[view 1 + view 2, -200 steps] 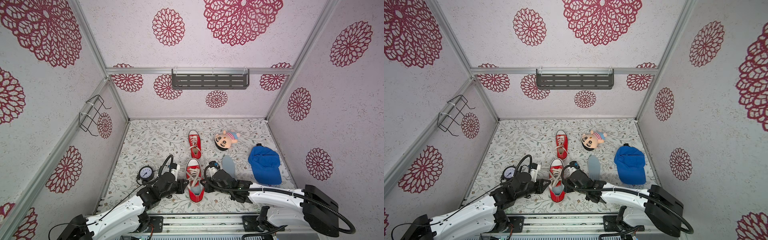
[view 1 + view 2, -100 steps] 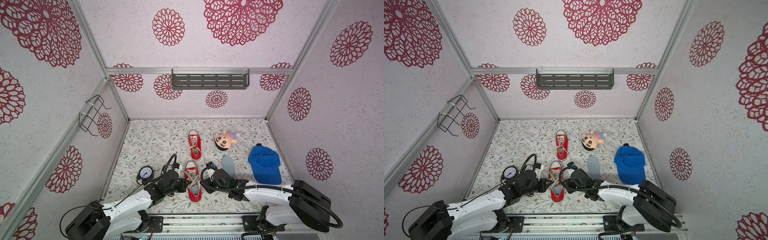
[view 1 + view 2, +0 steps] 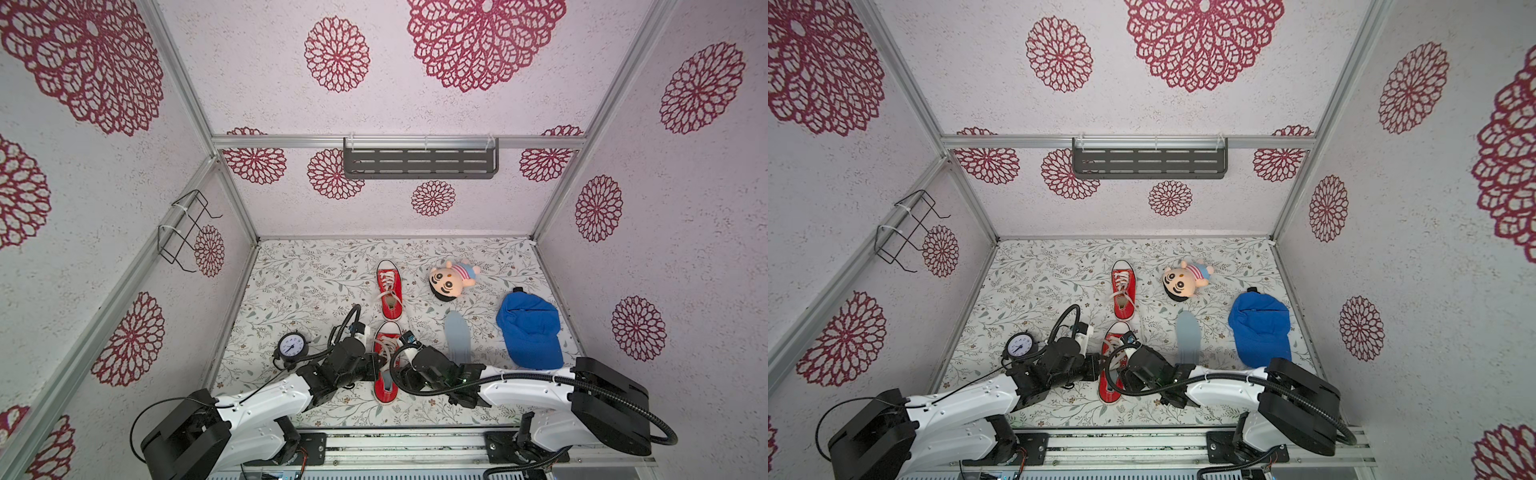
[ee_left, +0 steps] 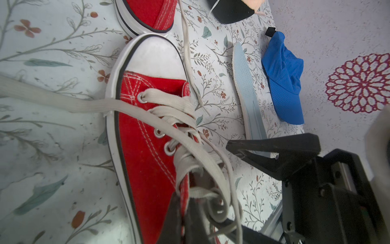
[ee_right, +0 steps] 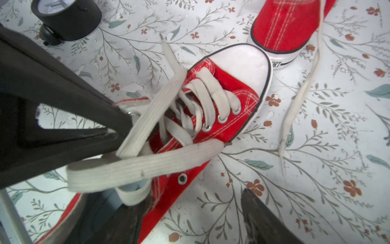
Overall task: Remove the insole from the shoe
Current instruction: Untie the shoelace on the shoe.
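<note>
Shoe [image 4: 145, 152]: red canvas, matt, woven, white stitching.
Toe cap [image 4: 154, 57]: white rubber, smooth, glossy.
Laces [image 5: 143, 166]: flat ribbed cloth, off-white, matt.
Eyelets [image 5: 182, 178]: shiny metal.
Insole [image 4: 244, 84]: pale blue, matt, finely dimpled, looks like foam.
Cap [image 4: 282, 71]: blue mesh cloth, pinholed.
Doll [image 3: 451, 280]: plush.
Clock [image 5: 67, 17]: black plastic casing, slight sheen.
Floor [image 5: 316, 126]: printed sheet, smooth, faint gloss.
Walls [image 3: 665, 208]: rough, grainy, matt.
Shelf [image 3: 419, 163]: dark grey metal, matt.
</note>
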`<action>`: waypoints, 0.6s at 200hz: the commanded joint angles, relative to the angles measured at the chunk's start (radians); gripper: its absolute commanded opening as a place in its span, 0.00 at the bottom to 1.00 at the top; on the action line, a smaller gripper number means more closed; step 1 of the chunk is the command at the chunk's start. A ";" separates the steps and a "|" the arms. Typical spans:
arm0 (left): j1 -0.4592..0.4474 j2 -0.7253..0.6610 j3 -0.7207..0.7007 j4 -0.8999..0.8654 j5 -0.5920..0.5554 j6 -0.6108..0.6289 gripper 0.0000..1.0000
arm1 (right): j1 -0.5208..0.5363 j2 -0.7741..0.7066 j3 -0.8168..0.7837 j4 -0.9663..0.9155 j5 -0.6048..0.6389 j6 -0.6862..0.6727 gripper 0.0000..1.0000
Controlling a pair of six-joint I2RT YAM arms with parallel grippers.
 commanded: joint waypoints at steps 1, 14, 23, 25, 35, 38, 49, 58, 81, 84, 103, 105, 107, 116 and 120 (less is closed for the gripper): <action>-0.011 -0.017 0.030 0.046 -0.020 -0.008 0.00 | 0.003 0.009 0.031 0.056 0.017 -0.047 0.75; -0.012 -0.018 0.032 0.045 -0.018 -0.008 0.00 | 0.003 0.010 0.036 0.085 -0.011 -0.054 0.76; -0.012 -0.021 0.030 0.044 -0.019 -0.008 0.00 | 0.003 0.004 0.034 0.107 -0.030 -0.060 0.78; -0.012 -0.021 0.029 0.043 -0.020 -0.008 0.00 | 0.003 0.004 0.034 0.112 -0.032 -0.060 0.78; -0.012 -0.025 0.028 0.046 -0.021 -0.011 0.00 | 0.003 0.000 0.033 0.127 -0.028 -0.059 0.80; -0.013 -0.027 0.028 0.046 -0.021 -0.011 0.00 | 0.003 0.000 0.033 0.128 -0.022 -0.059 0.80; -0.014 -0.031 0.025 0.048 -0.022 -0.011 0.00 | 0.002 0.011 0.038 0.125 0.010 -0.058 0.80; -0.015 -0.032 0.023 0.050 -0.020 -0.011 0.00 | 0.002 0.025 0.046 0.123 0.050 -0.054 0.79; -0.016 -0.042 0.018 0.042 -0.022 -0.011 0.00 | -0.008 0.060 0.073 0.118 0.131 -0.059 0.74; -0.015 -0.044 0.017 0.041 -0.022 -0.011 0.00 | -0.009 0.065 0.076 0.117 0.137 -0.062 0.73; -0.017 -0.055 0.009 0.039 -0.020 -0.012 0.00 | -0.017 0.082 0.097 0.122 0.201 -0.062 0.67; -0.017 -0.055 0.008 0.036 -0.021 -0.012 0.00 | -0.018 0.082 0.097 0.125 0.211 -0.061 0.66; -0.017 -0.058 0.008 0.036 -0.020 -0.012 0.00 | -0.019 0.081 0.098 0.127 0.217 -0.059 0.65; -0.017 -0.063 0.005 0.032 -0.022 -0.012 0.00 | -0.028 0.075 0.099 0.144 0.247 -0.053 0.63; -0.017 -0.066 0.002 0.028 -0.022 -0.013 0.00 | -0.032 0.070 0.099 0.149 0.258 -0.053 0.62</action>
